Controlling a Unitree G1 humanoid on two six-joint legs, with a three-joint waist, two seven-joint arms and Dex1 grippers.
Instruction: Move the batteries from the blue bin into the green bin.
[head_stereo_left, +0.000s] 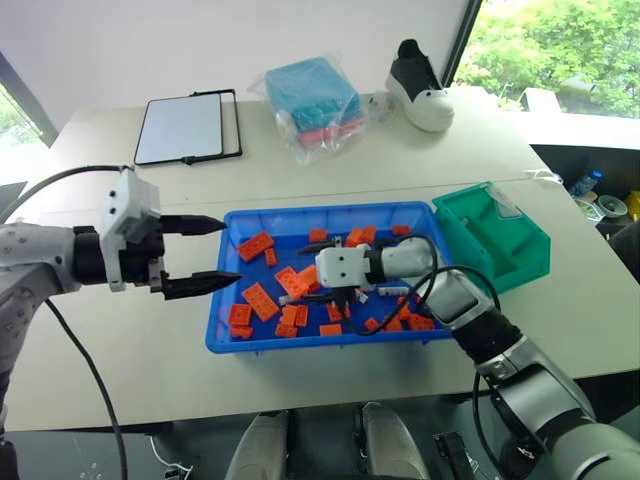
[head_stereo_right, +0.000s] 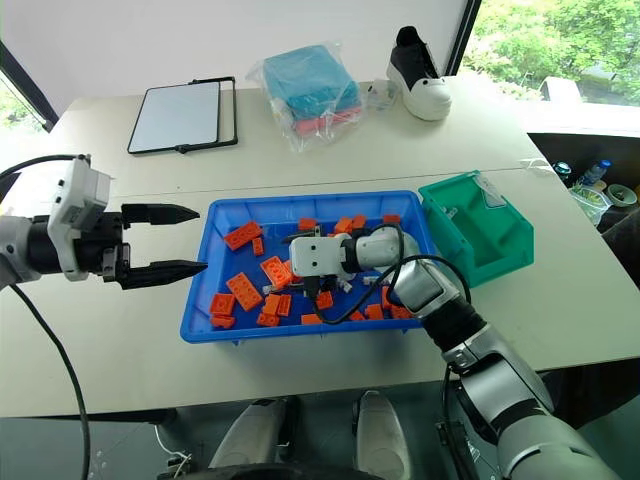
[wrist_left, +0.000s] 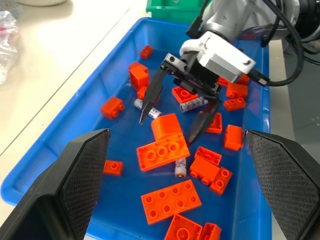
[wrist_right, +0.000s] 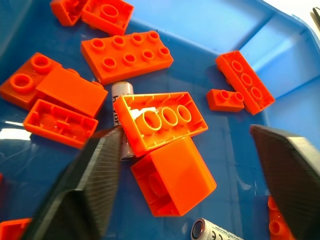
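Right now, going outward from the batteries:

Batteries: you have at least three silver-grey cells lying in the blue bin among the bricks. One battery (wrist_left: 148, 108) sits beside the right gripper's near finger, a second (wrist_left: 194, 103) lies under that gripper's body, and a third (wrist_left: 180, 167) rests between two bricks closer to the left wrist camera.

Right gripper (wrist_left: 172, 116): your fingers are parted and pointing down into the bin, straddling a tilted orange brick (wrist_right: 162, 121). Nothing is held between them. A battery (wrist_right: 121, 119) lies half hidden under that brick, just inside one finger.

Blue bin (head_stereo_left: 226, 340): it stands toward the middle of the table, scattered with orange toy bricks.

Green bin (head_stereo_left: 520, 262): it sits just beside the blue bin's right end. I cannot tell what is inside it.

Left gripper (head_stereo_left: 205, 254): your fingers are spread wide and empty, hovering off the left end of the blue bin, over the table.

Progress: judging from this, most of the job is left, since several batteries lie in the blue bin and none is in hand.

Writing: the cell nearest the right wrist camera (wrist_right: 212, 232) carries small dark markings on its wrap, too small to read. No brand is legible anywhere.

Beyond: a bagged teal bundle (head_stereo_left: 310, 100), a black-framed white board (head_stereo_left: 184, 127) and a shoe (head_stereo_left: 420, 86) lie at the far side.
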